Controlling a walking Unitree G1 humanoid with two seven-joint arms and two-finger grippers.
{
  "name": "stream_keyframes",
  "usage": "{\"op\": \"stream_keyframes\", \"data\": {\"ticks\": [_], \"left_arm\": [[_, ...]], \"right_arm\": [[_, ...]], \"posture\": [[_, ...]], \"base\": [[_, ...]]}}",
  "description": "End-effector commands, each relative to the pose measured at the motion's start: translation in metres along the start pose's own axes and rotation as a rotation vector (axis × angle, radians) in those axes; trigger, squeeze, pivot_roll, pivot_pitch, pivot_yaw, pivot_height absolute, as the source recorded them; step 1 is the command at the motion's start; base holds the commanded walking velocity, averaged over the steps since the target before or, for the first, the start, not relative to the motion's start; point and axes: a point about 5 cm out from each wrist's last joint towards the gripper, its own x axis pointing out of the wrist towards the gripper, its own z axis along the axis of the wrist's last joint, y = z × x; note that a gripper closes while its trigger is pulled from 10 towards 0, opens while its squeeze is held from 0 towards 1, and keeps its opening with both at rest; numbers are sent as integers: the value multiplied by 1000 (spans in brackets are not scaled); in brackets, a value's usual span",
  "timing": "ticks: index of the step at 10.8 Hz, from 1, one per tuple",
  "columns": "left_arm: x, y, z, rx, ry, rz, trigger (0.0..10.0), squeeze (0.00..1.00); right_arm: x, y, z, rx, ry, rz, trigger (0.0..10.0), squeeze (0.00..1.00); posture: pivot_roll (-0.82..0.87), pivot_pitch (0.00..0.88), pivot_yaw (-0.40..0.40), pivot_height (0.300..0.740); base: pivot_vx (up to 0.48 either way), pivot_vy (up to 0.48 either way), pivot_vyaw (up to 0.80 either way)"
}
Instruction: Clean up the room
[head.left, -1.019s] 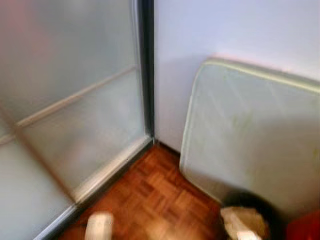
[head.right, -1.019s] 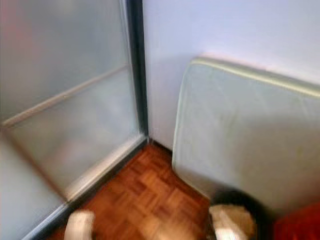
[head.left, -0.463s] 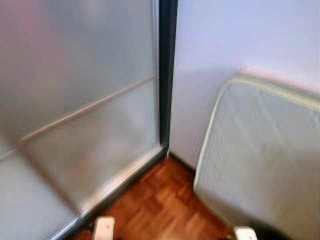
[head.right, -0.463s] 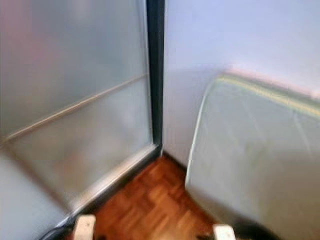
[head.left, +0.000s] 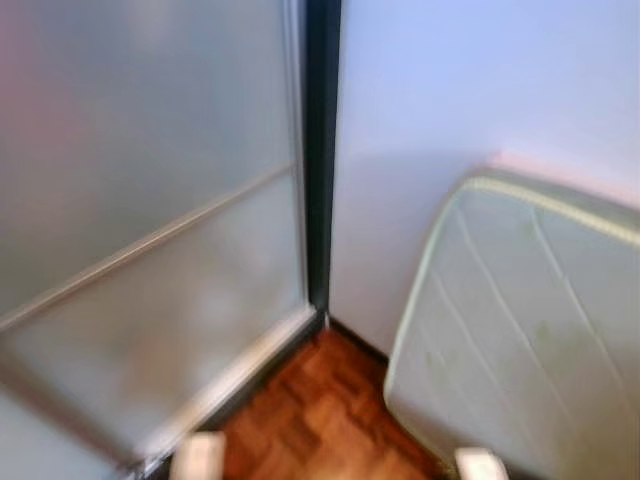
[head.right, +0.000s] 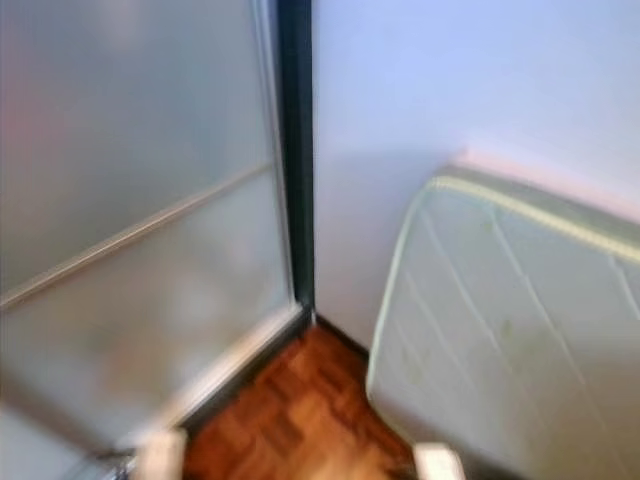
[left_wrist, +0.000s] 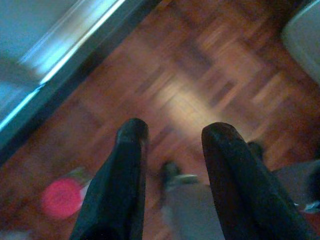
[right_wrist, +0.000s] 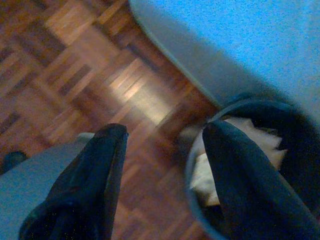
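Observation:
My left gripper (left_wrist: 172, 132) hangs open over the parquet floor (left_wrist: 185, 95), nothing between its black fingers. A pink round object (left_wrist: 61, 198) lies on the floor below it, blurred. My right gripper (right_wrist: 162, 132) is open too, also empty. Beside it stands a dark round bin (right_wrist: 280, 125) holding crumpled pale paper (right_wrist: 240, 145). In the left eye view, the pale ends of my two arms (head.left: 198, 458) (head.left: 480, 465) poke in at the bottom edge.
A frosted glass sliding door (head.left: 150, 220) with a dark frame (head.left: 322, 160) fills the left. A white wall (head.left: 460, 90) meets it in a corner. A pale mattress (head.left: 530, 330) leans against that wall at the right. Parquet floor (head.left: 320, 420) runs into the corner.
The whole picture has shifted: the camera has turned and risen. The bin with paper and a red thing at the lower right have slid out of the eye views.

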Motion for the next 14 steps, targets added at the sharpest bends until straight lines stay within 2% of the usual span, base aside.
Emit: {"op": "stream_keyframes", "data": {"ticks": [1, 4, 5, 7, 9, 10, 14], "left_arm": [[-2, 13, -2, 11, 8, 30, 10000, 0], [-2, 13, -2, 11, 8, 30, 10000, 0], [-2, 12, -1, 10, 1, 25, 10000, 0], [-1, 11, 2, 10, -7, 21, 10000, 0], [-1, 11, 2, 10, -10, 20, 10000, 0], [-1, 11, 2, 9, -11, 21, 10000, 0], [-1, 10, 4, 9, -22, 19, 10000, 0]], "right_arm": [[2, 6, 9, 8, -29, 15, 10000, 0], [2, 6, 9, 8, -29, 15, 10000, 0], [1, -3, 7, 21, -13, 0, 10000, 0], [1, -6, 6, 30, -9, -3, 10000, 0], [1, -5, 5, 3, 0, 3, 10000, 0], [1, -6, 5, 20, -1, -4, 10000, 0], [1, -5, 4, 17, 3, -7, 10000, 0]], "posture": [[27, 0, -23, 740], [27, 0, -23, 740], [27, 0, -23, 740], [28, 0, -23, 740], [28, 0, -23, 740], [30, 0, -24, 740], [32, 0, -25, 740]], "base": [[345, 0, 0], [345, 0, 0], [345, 0, 0], [345, 0, 0], [345, 0, -738], [296, 0, -706], [0, 0, -706]]}}
